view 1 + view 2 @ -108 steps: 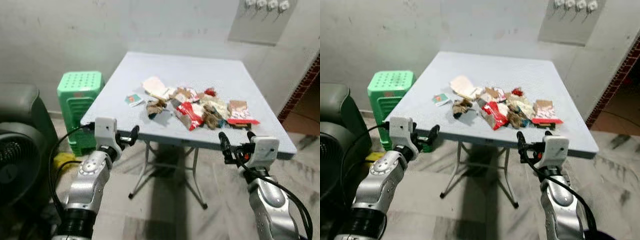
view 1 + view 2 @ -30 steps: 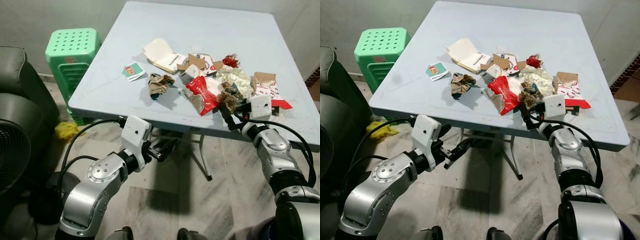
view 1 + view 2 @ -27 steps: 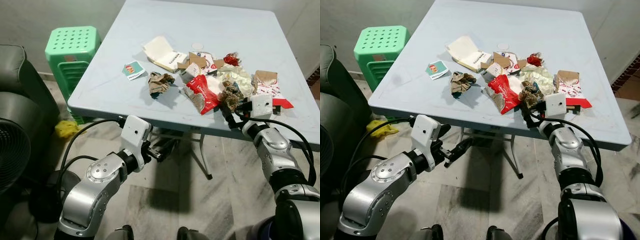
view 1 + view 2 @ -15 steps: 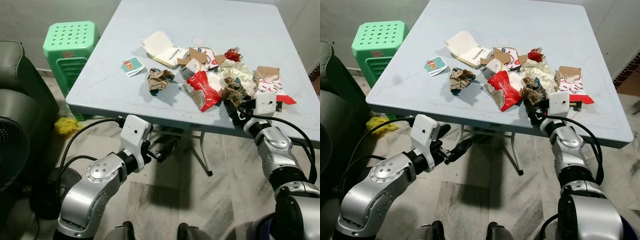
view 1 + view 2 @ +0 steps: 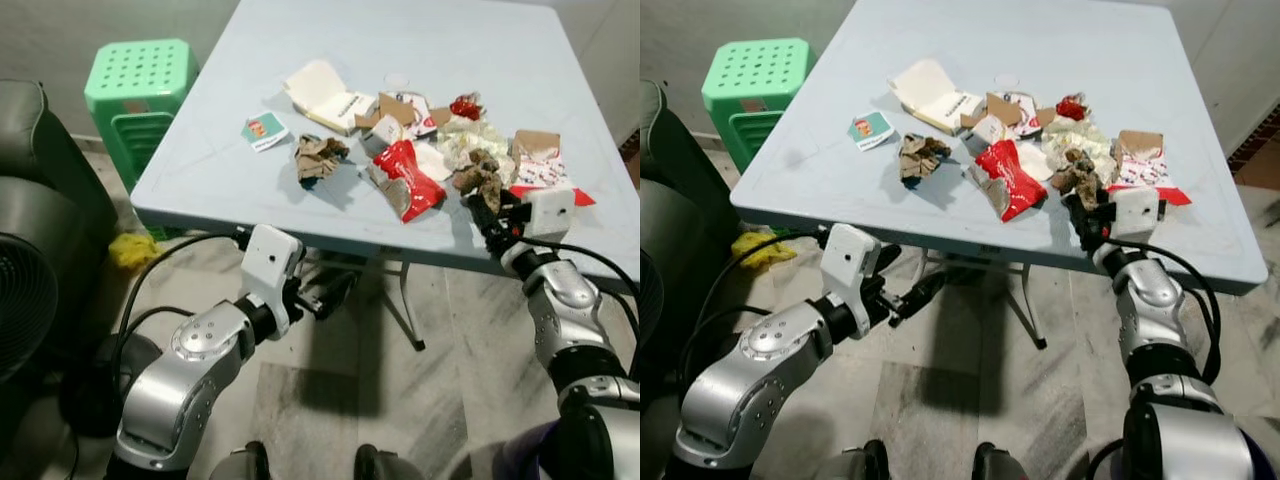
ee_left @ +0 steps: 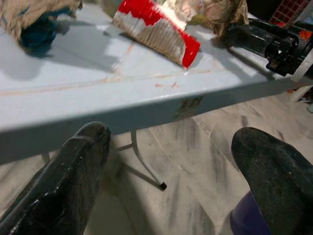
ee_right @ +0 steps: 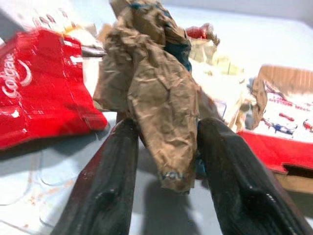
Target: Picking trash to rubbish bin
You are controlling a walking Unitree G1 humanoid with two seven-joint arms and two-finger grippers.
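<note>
Litter on a pale blue folding table

Overhead, the square table (image 5: 300, 190) stands on a grey marbled floor (image 5: 330, 400), with a green plastic stool (image 5: 135, 90) beside its near left corner and a dark armchair (image 5: 40, 190) to the left. A yellow scrap (image 5: 130, 250) lies on the floor under the table's left edge. Litter sits in a loose heap near the front right: a red Colgate wrapper (image 7: 44, 107), an open white carton (image 5: 325, 90), a small card (image 5: 263, 130) and a brown crumpled wad (image 5: 318, 158). The right gripper (image 7: 168, 161) reaches over the table edge, its fingers (image 7: 105, 181) closed against a crumpled brown paper ball (image 7: 161, 98). The left gripper (image 6: 171, 181) hangs in front of the table, jaws spread apart.
</note>
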